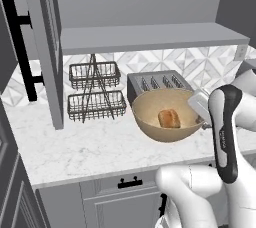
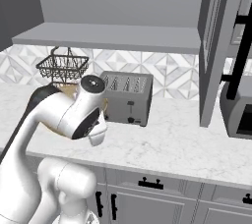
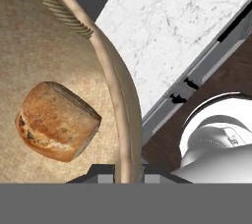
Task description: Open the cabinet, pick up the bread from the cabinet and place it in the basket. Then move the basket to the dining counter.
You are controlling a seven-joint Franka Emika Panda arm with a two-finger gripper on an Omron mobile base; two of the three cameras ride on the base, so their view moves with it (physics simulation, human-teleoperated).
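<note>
Basket holding bread hangs above the marble worktop.

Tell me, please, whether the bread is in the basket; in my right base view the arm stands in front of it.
Observer: Yes, the bread lies inside the basket, near its middle.
Operator: Thank you. Is the hand gripping the basket?
Observer: Yes. In the hand view the hand is shut on the basket's rim.
Operator: Which part of the rim?
Observer: In the left base view it is the right side, away from the wire rack.
</note>
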